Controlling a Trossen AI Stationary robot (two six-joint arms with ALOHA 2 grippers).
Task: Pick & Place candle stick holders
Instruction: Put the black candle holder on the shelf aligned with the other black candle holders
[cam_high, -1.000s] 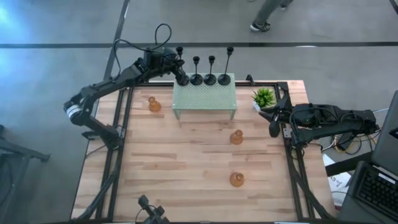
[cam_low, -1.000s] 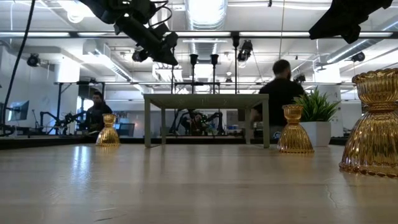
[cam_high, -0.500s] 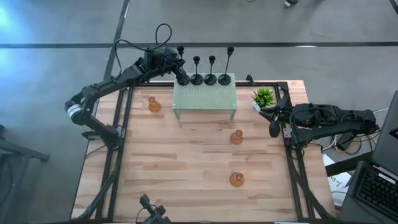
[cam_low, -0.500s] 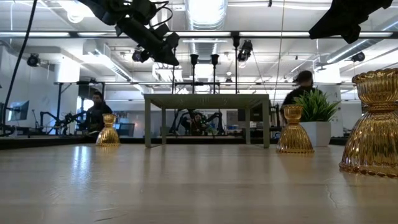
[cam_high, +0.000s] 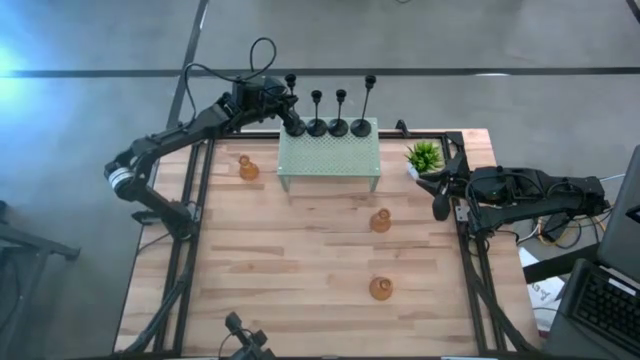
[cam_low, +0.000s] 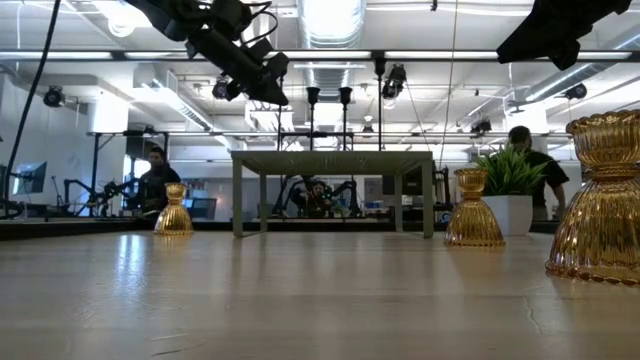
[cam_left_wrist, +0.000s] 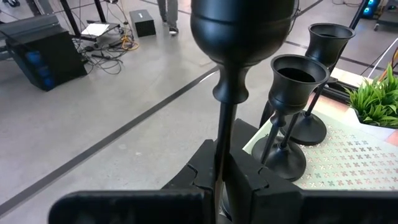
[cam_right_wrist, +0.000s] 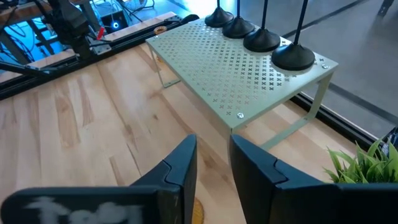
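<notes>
So the left gripper (cam_high: 288, 118) is up at the top-centre of the high view, clamped tight on the thin stem of the leftmost black candle stick holder (cam_high: 291, 104). In the left wrist view you can see the stem pinched dead centre between the two fingers (cam_left_wrist: 252, 188), with the cup looming right above. That holder sits at the far-left corner of the little pale green perforated stand (cam_high: 328, 152), first in a row with three other black holders (cam_high: 339, 112) running to the right.

I can't tell whether its base is actually down on the stand or a hair above it.

My take on doing this bit well: keep the stem vertical and go slow, because the next holder in the row is just beside it and a sideways nudge would probably knock it over like a domino. I'd move straight down or straight up only, and part the fingers only once the base is flat.

The three squat amber glass holders (cam_high: 380, 221) are on the wooden table (cam_high: 300, 300) below the stand, one at its left and two lower right.

The right gripper (cam_high: 441, 207) is parked at the table's right edge near the potted plant (cam_high: 424, 156), fingers (cam_right_wrist: 180, 165) a little apart, holding nothing.
</notes>
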